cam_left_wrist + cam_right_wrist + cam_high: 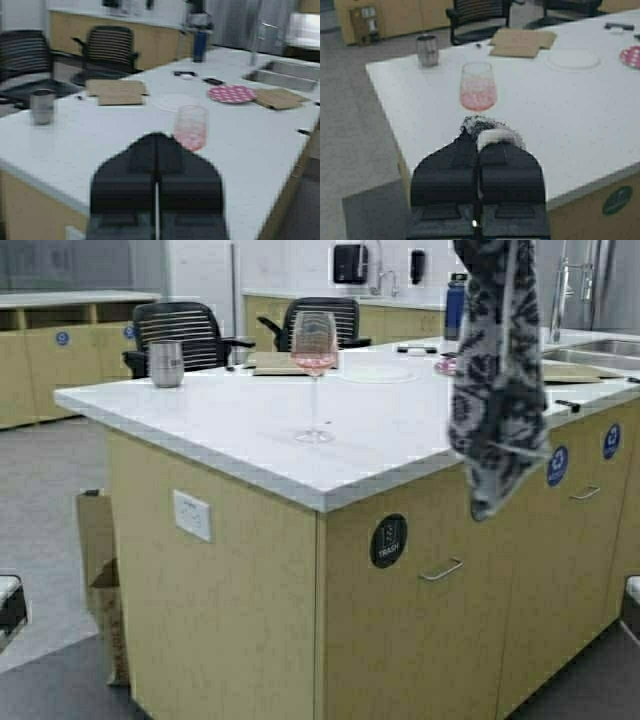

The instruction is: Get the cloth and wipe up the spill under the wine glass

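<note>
A white-topped island (250, 420) on tan cabinets (250, 620) filled the room; two black chairs (180, 330) stood beyond it, grey floor (40, 490) at left.

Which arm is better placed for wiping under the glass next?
Right: the right gripper is shut on the cloth, which hangs over the counter. The left gripper is shut and empty, near the wine glass.

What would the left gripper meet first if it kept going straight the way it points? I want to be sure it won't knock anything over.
Probably the wine glass: in the left wrist view its bowl sits just beyond the shut left gripper, slightly off its centreline. Depth is unclear, so it might pass alongside and reach bare countertop instead.
</note>
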